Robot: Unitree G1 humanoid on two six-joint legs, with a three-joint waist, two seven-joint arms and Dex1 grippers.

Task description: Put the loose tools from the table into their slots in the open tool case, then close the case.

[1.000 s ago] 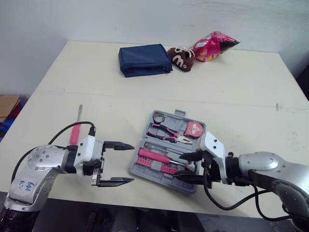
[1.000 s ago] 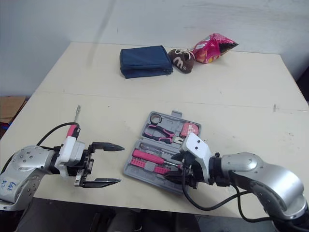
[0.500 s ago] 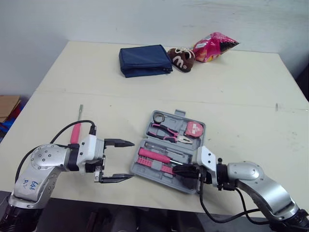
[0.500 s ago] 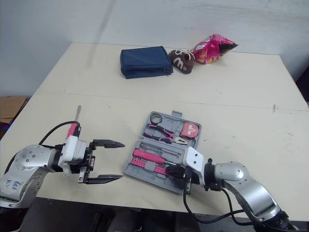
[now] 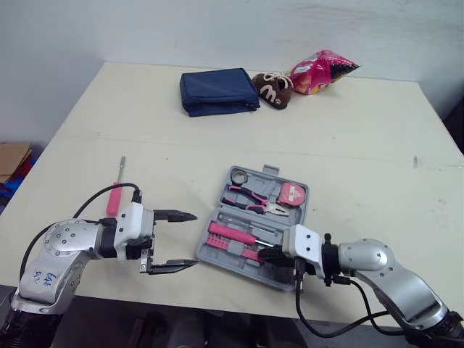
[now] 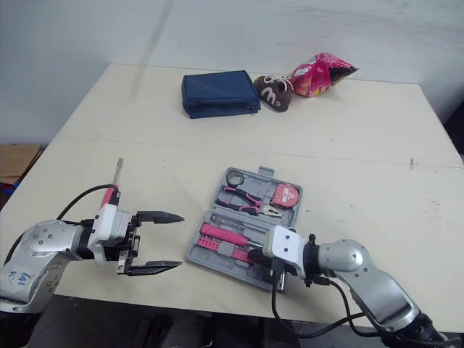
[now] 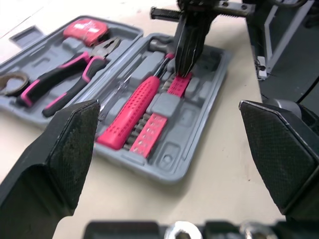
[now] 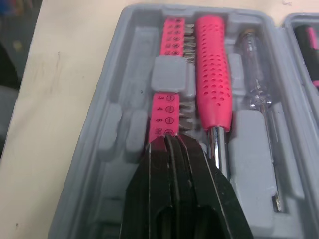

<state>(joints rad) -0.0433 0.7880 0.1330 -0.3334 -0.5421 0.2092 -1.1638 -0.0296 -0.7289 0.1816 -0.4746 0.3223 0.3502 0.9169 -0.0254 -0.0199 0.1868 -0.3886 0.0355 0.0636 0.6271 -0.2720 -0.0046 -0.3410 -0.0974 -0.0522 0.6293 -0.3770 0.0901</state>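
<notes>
The grey tool case [image 5: 205, 246] lies open near the table's front edge. It holds pink pliers [image 5: 250, 197], a tape measure [image 5: 293, 193], a pink-handled hammer and pink bit strips [image 8: 168, 107]. A loose pink-handled screwdriver [image 5: 114, 199] lies on the table left of the case. My left gripper [image 5: 177, 241] hovers open just left of the case, nothing between its fingers [image 7: 65, 144]. My right gripper [image 5: 267, 254] is shut, its tips [image 8: 169, 142] resting on the near bit strip beside the hammer's shaft. It grips nothing that I can see.
At the back of the table lie a blue pouch [image 5: 217, 90], a brown plush shoe [image 5: 273, 88] and a pink snack bag [image 5: 322, 69]. The table's front edge runs just below both grippers. A cardboard box [image 5: 11, 159] sits on the floor at the left.
My right gripper has closed from half open, dropped lower and slid left onto the near bit strip. The left gripper has barely moved and stays open.
</notes>
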